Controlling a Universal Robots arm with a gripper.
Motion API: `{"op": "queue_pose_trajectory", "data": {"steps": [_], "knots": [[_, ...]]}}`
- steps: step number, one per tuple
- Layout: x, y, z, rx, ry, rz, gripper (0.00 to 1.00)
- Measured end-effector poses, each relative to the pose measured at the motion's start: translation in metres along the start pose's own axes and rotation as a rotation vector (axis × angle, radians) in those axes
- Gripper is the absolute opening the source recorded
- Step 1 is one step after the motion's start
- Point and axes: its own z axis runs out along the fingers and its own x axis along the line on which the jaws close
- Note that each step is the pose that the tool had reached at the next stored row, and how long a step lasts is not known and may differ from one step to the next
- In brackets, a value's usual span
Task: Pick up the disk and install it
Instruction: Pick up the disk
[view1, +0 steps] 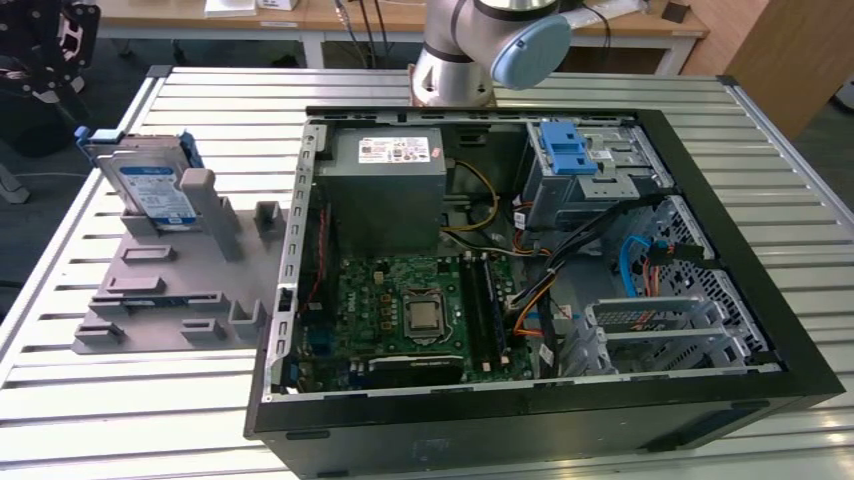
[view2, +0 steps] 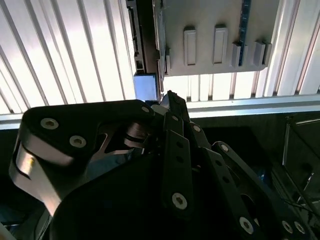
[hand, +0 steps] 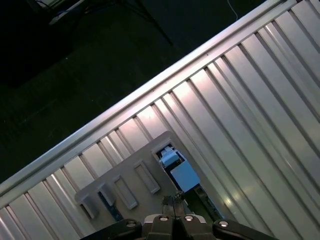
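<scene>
The disk (view1: 144, 186) stands on its edge in a slot of the grey holder plate (view1: 160, 285), near the far corner of the bench (view1: 107, 420) at the exterior view's left, with its blue frame around it. In the first wrist view the gripper (hand: 175, 199) hangs above this holder, apart from the disk, its fingers pressed together and holding nothing. Beside the holder lies the open computer case (view1: 747, 400). It contains a green motherboard (view1: 400, 305), a grey power supply box (view1: 387, 200), a blue latch (view1: 567, 150) and coloured cables.
</scene>
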Motion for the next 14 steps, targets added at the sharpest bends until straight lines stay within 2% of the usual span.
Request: {"op": "queue_pose_trajectory", "data": {"steps": [9, 14], "knots": [[0.0, 0.0, 0.0, -0.0011, 0.0031, -0.077, 0.11], [0.0, 0.0, 0.0, -0.0019, 0.0057, -0.138, 0.11]]}}
